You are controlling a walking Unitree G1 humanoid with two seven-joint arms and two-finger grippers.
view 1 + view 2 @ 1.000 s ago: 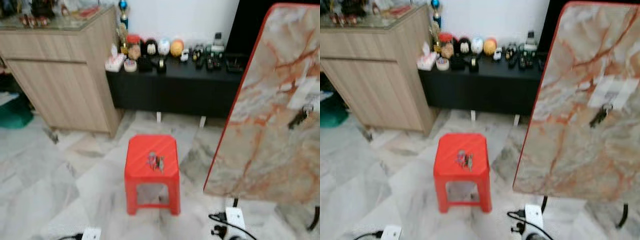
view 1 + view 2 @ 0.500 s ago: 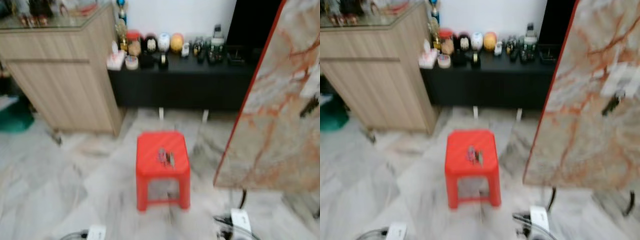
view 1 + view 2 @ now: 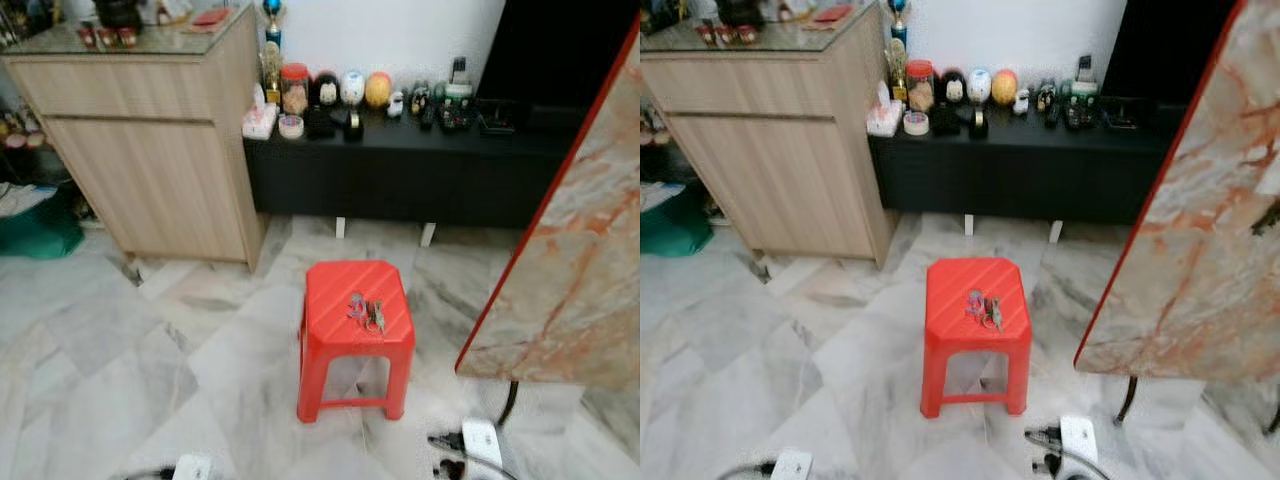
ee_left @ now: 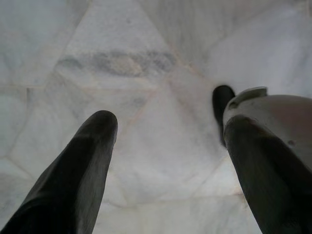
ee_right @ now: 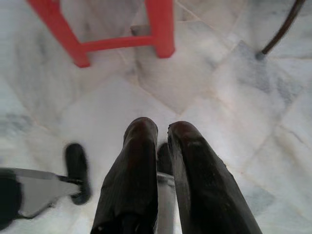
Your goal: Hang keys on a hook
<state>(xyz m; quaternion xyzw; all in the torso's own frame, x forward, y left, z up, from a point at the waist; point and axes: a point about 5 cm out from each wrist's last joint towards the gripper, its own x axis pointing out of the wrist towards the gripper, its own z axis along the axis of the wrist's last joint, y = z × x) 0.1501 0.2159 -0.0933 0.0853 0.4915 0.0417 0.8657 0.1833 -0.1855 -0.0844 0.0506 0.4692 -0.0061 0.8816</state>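
Note:
A bunch of keys (image 3: 366, 312) lies on top of a red plastic stool (image 3: 352, 290) standing on the marble floor ahead of me. To the right leans a marble-patterned board (image 3: 1200, 270) with a red edge; a small dark item (image 3: 1268, 216) hangs on it at the picture's right edge. In the left wrist view my left gripper (image 4: 165, 131) hangs open over bare floor tiles. My right gripper (image 5: 162, 129) is shut with nothing in it, pointing at the floor just short of the stool's legs (image 5: 161, 29).
A wooden cabinet (image 3: 150, 150) stands at the left. A low black console (image 3: 400, 175) with jars and ornaments runs along the back wall. White parts and cables (image 3: 1077, 440) of my own arms show at the picture's bottom edge. A thin dark board leg (image 5: 278, 29) stands to the right.
The whole picture has shifted: stool and cabinet now sit further right and the board runs off the right edge. The camera moved; the keys stay on the stool.

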